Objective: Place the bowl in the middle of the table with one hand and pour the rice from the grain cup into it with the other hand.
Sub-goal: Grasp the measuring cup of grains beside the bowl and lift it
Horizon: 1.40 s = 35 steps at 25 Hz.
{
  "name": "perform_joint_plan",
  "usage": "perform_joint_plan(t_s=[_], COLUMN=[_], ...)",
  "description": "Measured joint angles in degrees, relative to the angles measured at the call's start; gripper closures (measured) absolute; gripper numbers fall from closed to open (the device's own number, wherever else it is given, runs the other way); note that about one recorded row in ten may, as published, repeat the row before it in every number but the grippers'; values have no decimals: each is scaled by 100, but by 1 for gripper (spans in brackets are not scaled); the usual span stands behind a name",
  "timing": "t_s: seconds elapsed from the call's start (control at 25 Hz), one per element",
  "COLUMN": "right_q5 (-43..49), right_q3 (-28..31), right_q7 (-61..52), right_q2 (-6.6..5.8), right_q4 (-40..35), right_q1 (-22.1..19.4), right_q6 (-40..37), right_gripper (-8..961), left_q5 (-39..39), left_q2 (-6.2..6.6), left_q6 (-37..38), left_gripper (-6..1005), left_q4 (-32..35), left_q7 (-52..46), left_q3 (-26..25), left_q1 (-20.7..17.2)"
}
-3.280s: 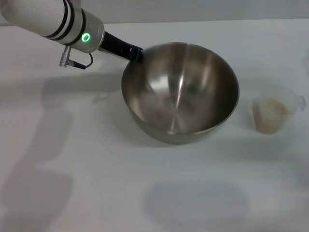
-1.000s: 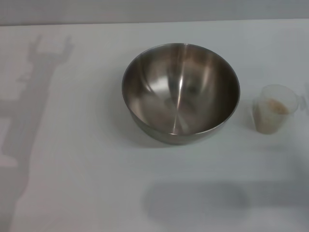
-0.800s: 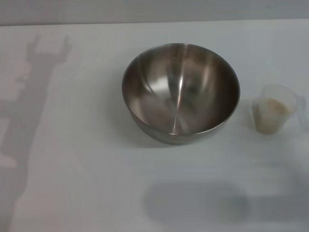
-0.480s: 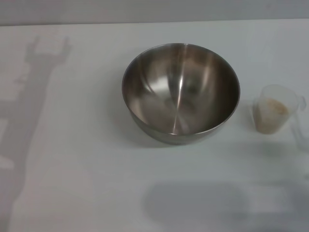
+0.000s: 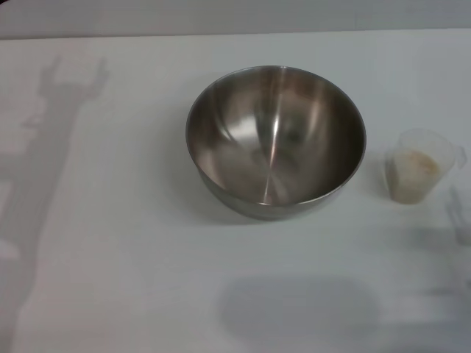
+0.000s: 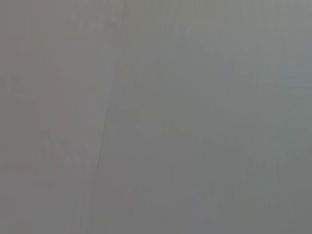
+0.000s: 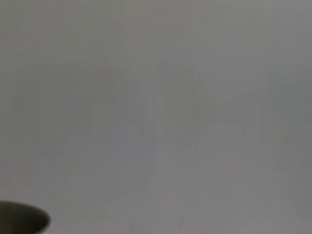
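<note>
The large stainless-steel bowl (image 5: 274, 138) stands upright and empty near the middle of the white table (image 5: 118, 243). The small clear grain cup (image 5: 420, 165) stands upright to the bowl's right, apart from it, with pale rice (image 5: 416, 163) inside. Neither gripper shows in the head view. Only the left arm's shadow lies along the table's left side, and a faint shadow lies at the right edge near the cup. The left wrist view shows only blank grey surface. The right wrist view shows blank surface and a dark rounded edge (image 7: 22, 220) in one corner; I cannot tell what it is.
The table's far edge (image 5: 235, 34) runs along the top of the head view. A soft rectangular shadow (image 5: 298, 305) lies on the table in front of the bowl.
The left arm, which held the bowl's far-left rim 3.3 s ago, has let go and left the view. The faint shadow at the right edge has shifted in the last second. Bowl and cup have not moved.
</note>
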State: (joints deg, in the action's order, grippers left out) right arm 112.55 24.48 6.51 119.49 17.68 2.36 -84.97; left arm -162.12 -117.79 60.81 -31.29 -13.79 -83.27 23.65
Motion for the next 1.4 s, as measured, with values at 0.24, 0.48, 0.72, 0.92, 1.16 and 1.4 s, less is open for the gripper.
perform_joint_plan(t_s=[0.24, 0.48, 0.72, 0.92, 1.16, 1.4], right_q5=[-22, -44, -60, -67, -67, -67], right_q3=[59, 63, 63, 58, 30, 43], right_q7=[26, 31, 50, 72, 77, 83], right_q2=[7, 3, -10, -13, -11, -13], right_q4=[-8, -81, -148, -202, -236, -254], right_q1=[12, 76, 204, 331, 420, 527], right_q6=[306, 508, 662, 848, 944, 1065], right_gripper=[269, 268, 268, 269, 269, 268], left_q5=[-4, -4, -4, -3, -3, -3], left_q2=[5, 0, -5, -7, -16, -18], left_q6=[9, 15, 27, 40, 44, 58], left_gripper=[128, 128, 128, 128, 128, 128], left_q4=[0, -7, -53, -70, -71, -71], left_q7=[-26, -17, -21, -29, -31, -34], left_q3=[-15, -15, -13, -13, -13, -13], left_q1=[-20, -20, -18, -14, 12, 15])
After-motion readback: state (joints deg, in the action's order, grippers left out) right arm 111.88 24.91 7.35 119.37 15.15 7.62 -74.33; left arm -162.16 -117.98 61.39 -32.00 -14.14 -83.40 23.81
